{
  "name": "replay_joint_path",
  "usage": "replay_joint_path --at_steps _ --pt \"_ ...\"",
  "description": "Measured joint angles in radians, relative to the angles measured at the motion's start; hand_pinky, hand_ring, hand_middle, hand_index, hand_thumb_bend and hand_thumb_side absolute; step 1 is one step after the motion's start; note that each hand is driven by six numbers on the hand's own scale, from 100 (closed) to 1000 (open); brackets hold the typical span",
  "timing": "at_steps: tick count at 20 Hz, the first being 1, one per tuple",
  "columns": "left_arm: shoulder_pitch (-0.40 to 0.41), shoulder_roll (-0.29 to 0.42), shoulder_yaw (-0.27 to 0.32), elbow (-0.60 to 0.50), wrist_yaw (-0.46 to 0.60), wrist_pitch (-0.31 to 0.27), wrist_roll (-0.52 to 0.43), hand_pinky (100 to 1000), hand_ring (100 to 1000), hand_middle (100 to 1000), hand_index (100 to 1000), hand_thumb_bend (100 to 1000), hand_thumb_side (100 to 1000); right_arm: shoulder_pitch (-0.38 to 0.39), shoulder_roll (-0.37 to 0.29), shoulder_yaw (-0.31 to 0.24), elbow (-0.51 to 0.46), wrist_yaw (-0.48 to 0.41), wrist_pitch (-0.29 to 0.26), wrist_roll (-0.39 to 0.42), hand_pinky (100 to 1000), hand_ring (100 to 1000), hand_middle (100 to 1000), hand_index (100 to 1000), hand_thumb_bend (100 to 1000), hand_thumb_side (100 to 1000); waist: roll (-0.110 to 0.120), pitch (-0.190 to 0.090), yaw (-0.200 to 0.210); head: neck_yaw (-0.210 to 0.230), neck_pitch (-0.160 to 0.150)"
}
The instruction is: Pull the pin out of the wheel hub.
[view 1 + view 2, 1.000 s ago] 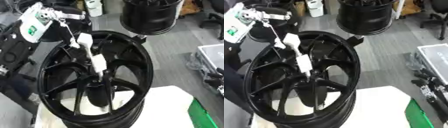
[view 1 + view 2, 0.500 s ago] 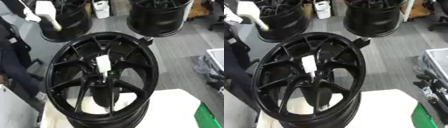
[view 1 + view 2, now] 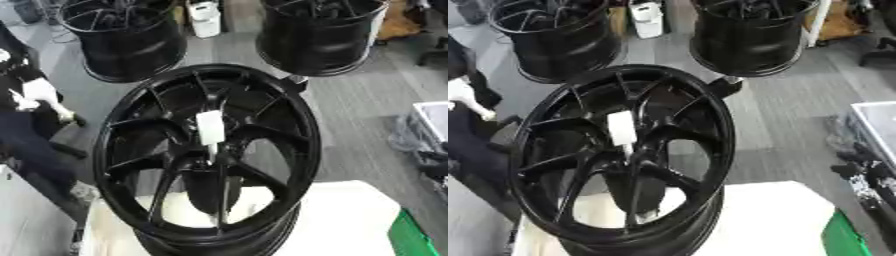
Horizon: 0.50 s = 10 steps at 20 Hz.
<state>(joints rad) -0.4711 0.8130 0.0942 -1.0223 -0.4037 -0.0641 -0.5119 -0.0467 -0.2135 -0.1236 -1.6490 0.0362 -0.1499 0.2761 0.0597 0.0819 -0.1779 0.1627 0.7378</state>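
The black wheel (image 3: 206, 155) stands tilted at the centre, its near rim resting on a white table (image 3: 350, 215). A white pin (image 3: 210, 128) sits at the wheel's hub, its thin lower end going down into the middle where the spokes meet.

At the left edge a white shape (image 3: 465, 97) shows above dark clothing; I cannot tell whether it is one of the robot's hands, but the fingers of both hands are apart; whether either hand is clamped on anything cannot be told.

The right eye view shows more of the grey case (image 3: 877, 125) at the right edge, with dark tools (image 3: 866, 175) near it; the left eye view cuts these short.

Counted: three black wheels, two of them (image 3: 127, 37) (image 3: 319, 32) on the far floor, with one white container (image 3: 205, 17) between them. One green box (image 3: 846, 235) lies at the near right corner.
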Motion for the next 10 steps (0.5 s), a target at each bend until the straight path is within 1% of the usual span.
replay_joint_path --at_steps 1,2,3,4,6,8,10 --pt "0.010 -0.025 0.004 0.031 -0.008 0.010 0.032 788 802 789 850 771 412 0.000 0.000 0.000 0.000 0.000 0.000 0.000 893 788 835 1000 100 671 -0.002 0.000 0.000 0.002 0.002" --pt "0.021 -0.049 0.009 0.059 -0.012 0.021 0.067 786 806 800 869 796 448 0.000 0.001 0.000 0.000 0.000 0.000 0.000 893 788 835 1000 100 671 -0.004 0.000 0.000 0.004 0.005" --pt "0.032 -0.073 0.015 0.078 -0.011 0.032 0.105 782 812 823 900 904 499 0.000 0.002 0.000 0.000 0.000 -0.001 -0.001 892 788 835 1000 100 659 -0.005 0.001 0.002 0.004 0.007" --pt "0.042 -0.099 0.026 0.089 -0.002 0.041 0.147 781 815 825 906 864 518 0.000 0.004 -0.001 0.000 0.000 -0.001 -0.002 892 788 835 1000 100 672 -0.007 0.001 0.005 0.004 0.008" --pt "0.072 -0.153 0.054 0.079 0.048 0.054 0.237 775 812 818 897 862 543 0.000 0.007 -0.003 0.000 0.000 -0.001 -0.003 892 788 835 1000 100 673 -0.008 0.003 0.010 0.002 0.009" --pt "0.113 -0.206 0.082 0.010 0.118 0.057 0.327 765 793 787 865 812 577 0.000 0.008 -0.005 0.000 0.000 0.000 -0.004 892 788 835 1000 100 672 -0.010 0.006 0.015 0.000 0.012" --pt "0.158 -0.257 0.108 -0.105 0.182 0.056 0.408 759 783 775 850 784 593 0.000 0.009 -0.006 0.000 0.000 -0.001 -0.005 892 788 835 1000 100 672 -0.014 0.007 0.019 -0.001 0.016"
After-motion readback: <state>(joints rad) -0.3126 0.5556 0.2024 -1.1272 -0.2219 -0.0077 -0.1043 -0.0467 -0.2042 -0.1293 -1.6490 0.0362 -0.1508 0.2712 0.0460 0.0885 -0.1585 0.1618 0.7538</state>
